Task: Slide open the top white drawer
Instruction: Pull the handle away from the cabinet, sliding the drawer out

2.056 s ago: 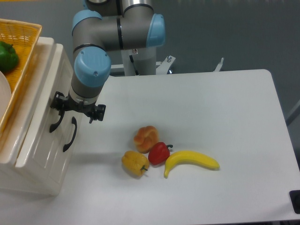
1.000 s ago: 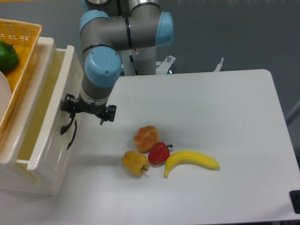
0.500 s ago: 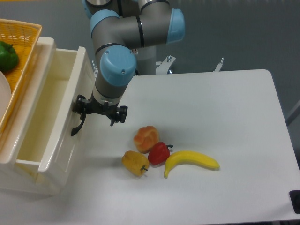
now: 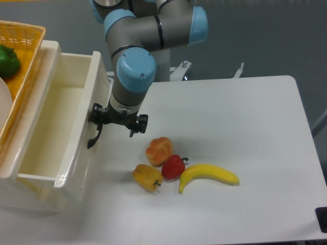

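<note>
The top white drawer (image 4: 82,133) stands pulled far out of the cream-white cabinet (image 4: 30,196) at the left, its deep white box open to view. A curved black handle (image 4: 93,139) sits on its panelled front. My gripper (image 4: 98,119) hangs right at the upper end of that handle, fingers wide open, with the blue-and-grey wrist directly above. The cabinet's lower drawer is hidden beneath the pulled-out one.
An orange basket (image 4: 20,56) holding a green pepper (image 4: 8,61) rests on the cabinet top. On the white table (image 4: 245,127) lie a peach-coloured bread roll, a red pepper (image 4: 172,166), a yellow pepper (image 4: 147,177) and a banana (image 4: 208,175), just right of the drawer front.
The drawer has slid steadily out to the right, from nearly closed to wide open. My gripper travelled right with it, staying at the black handle.
</note>
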Controlling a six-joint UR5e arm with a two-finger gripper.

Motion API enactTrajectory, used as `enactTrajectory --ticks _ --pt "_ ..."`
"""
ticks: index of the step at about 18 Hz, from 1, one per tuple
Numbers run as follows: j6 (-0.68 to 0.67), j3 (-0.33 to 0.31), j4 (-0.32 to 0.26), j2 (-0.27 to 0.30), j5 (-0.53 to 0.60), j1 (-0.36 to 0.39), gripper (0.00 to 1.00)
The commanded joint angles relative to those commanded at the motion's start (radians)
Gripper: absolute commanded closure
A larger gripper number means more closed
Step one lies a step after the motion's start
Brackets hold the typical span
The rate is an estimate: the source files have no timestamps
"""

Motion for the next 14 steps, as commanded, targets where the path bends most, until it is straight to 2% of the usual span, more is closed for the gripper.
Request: enactTrajectory --ticks 14 --pt "0.065 0.028 0.000 -0.008 0.002 0.058 0.00"
